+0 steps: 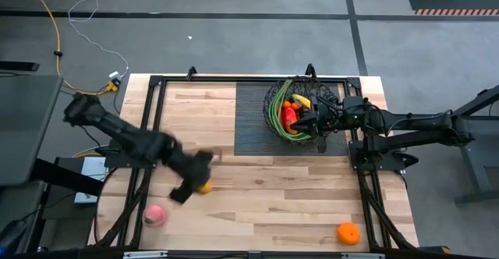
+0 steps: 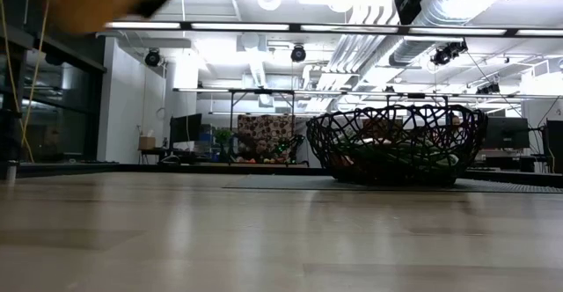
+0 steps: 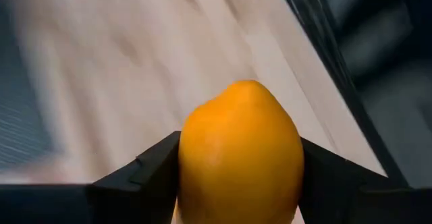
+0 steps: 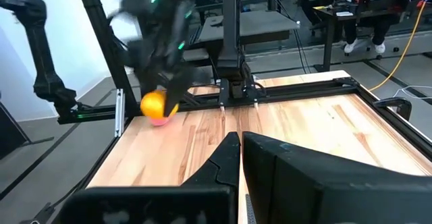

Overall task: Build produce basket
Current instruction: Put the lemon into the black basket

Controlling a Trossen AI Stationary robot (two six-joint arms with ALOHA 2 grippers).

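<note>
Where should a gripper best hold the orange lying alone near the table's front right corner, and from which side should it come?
Probably from straight above, fingers closing across the widest middle of the orange. It is round, so no side is better, and bare table surrounds it, leaving room for both fingers. The right gripper, over the basket, is nearer.

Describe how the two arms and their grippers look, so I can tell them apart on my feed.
Both arms are dark, near-black, jointed tubes. The left gripper has two flat, angular black fingers. The right gripper has blocky black fingers too. No markings show on either.
</note>
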